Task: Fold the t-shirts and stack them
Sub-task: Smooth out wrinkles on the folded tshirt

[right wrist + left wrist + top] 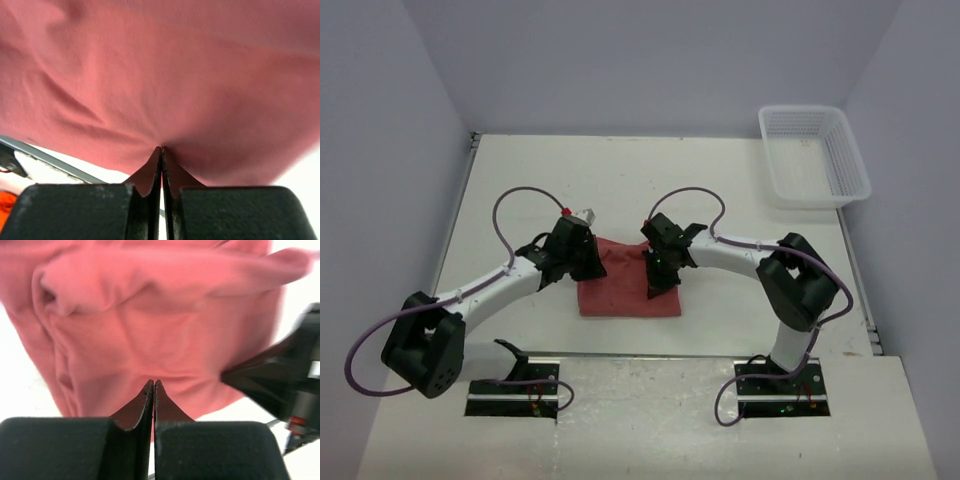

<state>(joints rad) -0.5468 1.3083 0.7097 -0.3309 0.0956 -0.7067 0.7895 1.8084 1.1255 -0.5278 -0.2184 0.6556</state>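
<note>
A brick-red t-shirt lies partly folded in the middle of the white table, between my two arms. My left gripper sits at its left edge and my right gripper at its right edge, where a flap of cloth is raised. In the left wrist view the fingertips of the left gripper are shut together above the rumpled t-shirt, and the right arm's black finger shows at the right. In the right wrist view the right gripper is shut, with the t-shirt puckered at its tips.
A white plastic mesh basket stands at the back right corner of the table. Pale walls close in the back and both sides. Purple cables loop above both arms.
</note>
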